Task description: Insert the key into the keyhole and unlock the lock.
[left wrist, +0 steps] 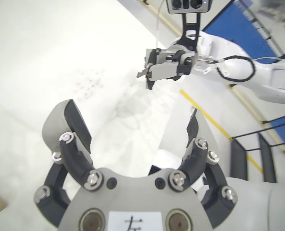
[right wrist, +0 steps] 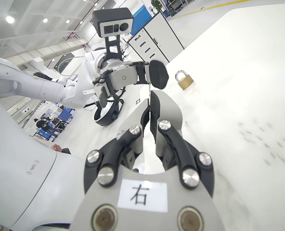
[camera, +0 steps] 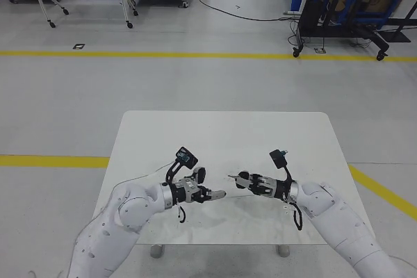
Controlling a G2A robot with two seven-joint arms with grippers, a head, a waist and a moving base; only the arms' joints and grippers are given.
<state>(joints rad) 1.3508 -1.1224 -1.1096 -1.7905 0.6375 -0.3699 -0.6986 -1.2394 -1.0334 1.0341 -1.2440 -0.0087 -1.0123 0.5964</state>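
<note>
Right gripper (right wrist: 150, 100): its two fingers are squeezed tight on the key (left wrist: 142, 73). It is up in the air, a little way from the padlock (right wrist: 184, 80).
Key: it is held by its fat end, so the thin bumpy end sticks out free. I think that is the end that has to go in the hole.
Left gripper (left wrist: 132, 111): it is wide open, with nothing in it. It hangs in the air near the padlock.
Why open: I think it is ready to grab the padlock and hold it steady, so the key can be pushed in.
Padlock: it has a gold body and a silver loop. It lies flat on the white table (camera: 264, 132), and nothing touches it. The loop looks shut.
Keyhole: I cannot see it from here.
Both grippers: they point at each other, with a gap between them, up above the padlock's table.
How far along: the key is picked up, but the padlock is not held yet and the key is not in.
Watch out: if the padlock is not held, it may slide when the key pokes it.
</note>
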